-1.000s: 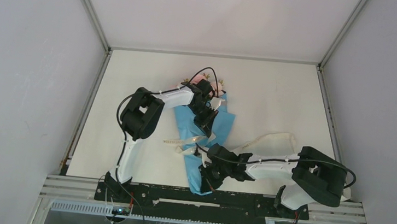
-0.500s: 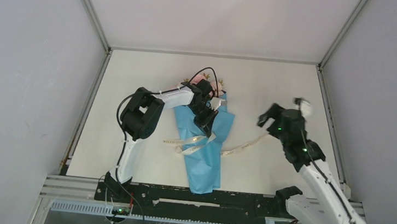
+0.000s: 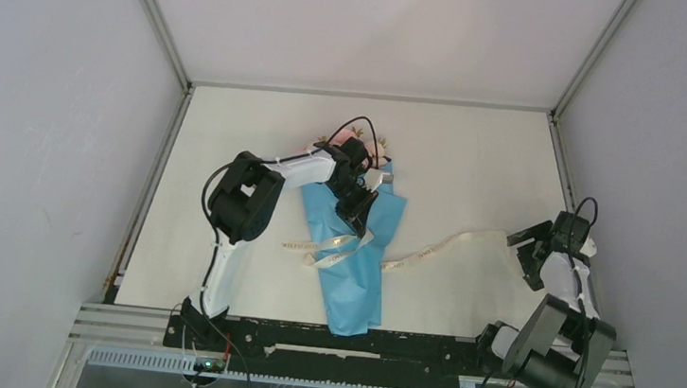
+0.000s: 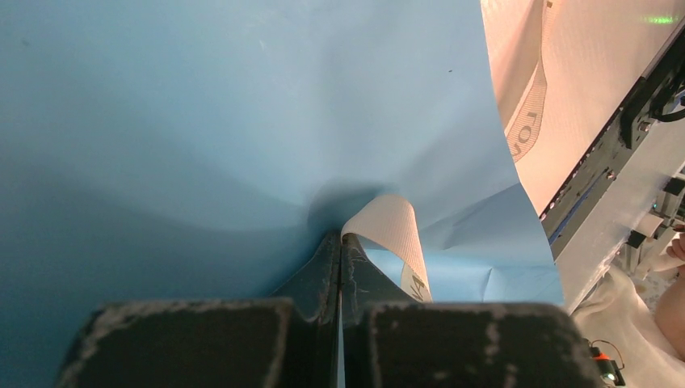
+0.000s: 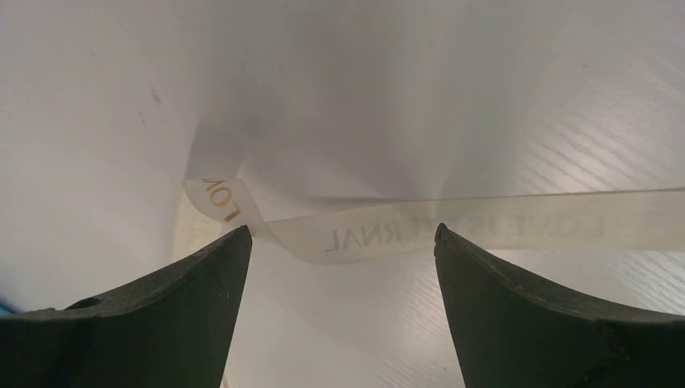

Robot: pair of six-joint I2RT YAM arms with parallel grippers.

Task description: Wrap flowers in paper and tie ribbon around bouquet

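Note:
The bouquet lies in the middle of the table, a light-blue paper (image 3: 352, 285) cone with the pale pink flowers (image 3: 330, 139) at its far end. My left gripper (image 3: 360, 224) rests on the cone's middle. In the left wrist view the left gripper (image 4: 340, 238) is shut, and a loop of the cream ribbon (image 4: 394, 222) curls out from its tips over the paper (image 4: 202, 121). The ribbon (image 3: 439, 246) crosses the cone and trails right over the table. My right gripper (image 3: 523, 252) stands open at its right end. In the right wrist view the ribbon (image 5: 525, 222) lies flat just beyond the right gripper (image 5: 341, 231), untouched.
Grey enclosure walls surround the white table (image 3: 476, 159). A black rail (image 3: 354, 342) with both arm bases runs along the near edge. The right arm is folded back close to the right wall.
The right arm swung from the cone's near end out to the right, opened over the ribbon, which already lay stretched to the right. The left arm stayed still.

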